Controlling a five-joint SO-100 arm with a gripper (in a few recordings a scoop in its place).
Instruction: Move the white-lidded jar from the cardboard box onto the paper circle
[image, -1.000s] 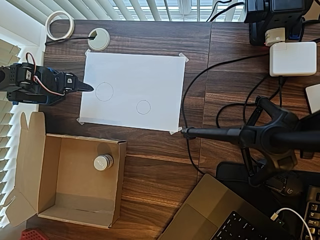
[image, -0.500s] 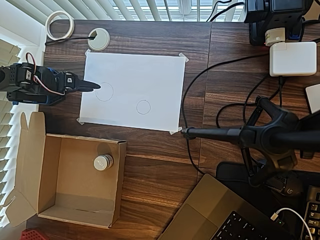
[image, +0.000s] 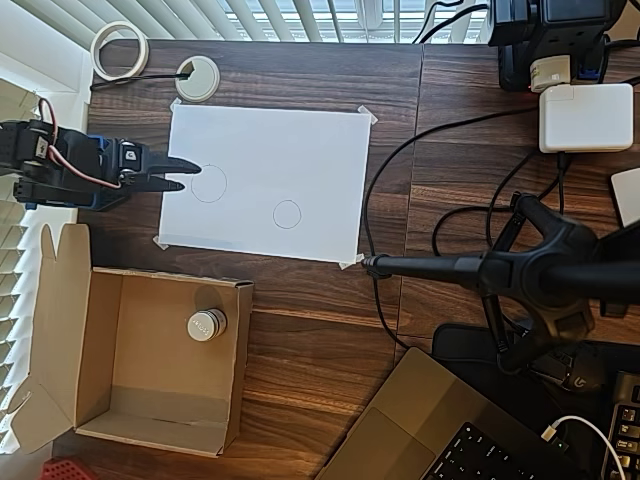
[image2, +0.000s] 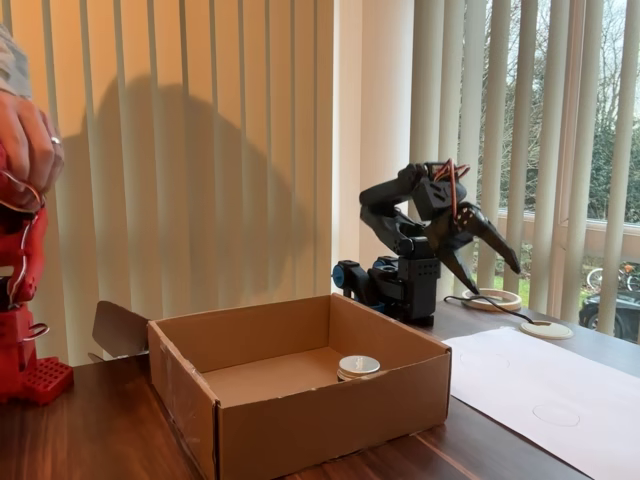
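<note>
Dark wooden desk (image: 300, 300), blinds behind. Gripper (image: 188, 172) hangs over the paper's left edge, fingers spread apart, holding nothing. Jar (image: 206, 324) sits inside the cardboard box (image: 110, 405), well apart from the small circle (image: 287, 214).

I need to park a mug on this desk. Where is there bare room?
Bare wood lies between the cardboard box and the laptop, below the white sheet, and above the sheet beside the white disc. The box floor is free apart from the white-lidded jar. Right of the sheet it is crowded with cables, a charger and a camera stand.
</note>
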